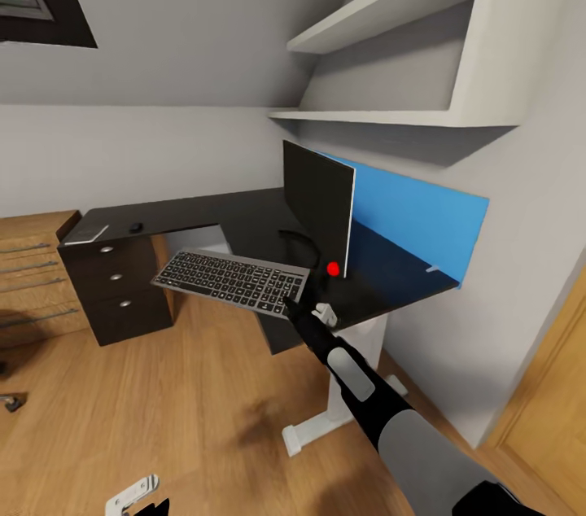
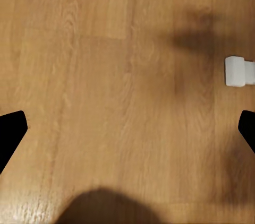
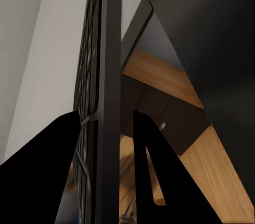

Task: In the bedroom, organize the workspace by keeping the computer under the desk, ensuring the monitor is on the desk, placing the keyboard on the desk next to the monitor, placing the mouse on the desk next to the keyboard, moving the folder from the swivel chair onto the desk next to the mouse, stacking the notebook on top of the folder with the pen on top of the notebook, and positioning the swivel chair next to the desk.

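From the head view, the right gripper (image 1: 291, 306) grasps the keyboard (image 1: 232, 278) by its near edge, holding it in the air just off the desk (image 1: 244, 215), in front of the monitor (image 1: 319, 207). Held by one edge, it could tip or slip — or knock the monitor.

The left wrist view shows wood floor (image 2: 106, 75) between spread-apart fingers (image 2: 10, 131), grasping nothing.

In the right wrist view, fingers (image 3: 154, 165) pinch the keyboard's (image 3: 103, 75) edge from both sides — a thin hold.

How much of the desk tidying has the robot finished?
Done: the monitor stands on the desk, and the mouse lies on its far end. In hand: the right gripper pinches the keyboard by its edge, carrying it toward the desk. Left: setting it down, then the folder, notebook, pen and chair.
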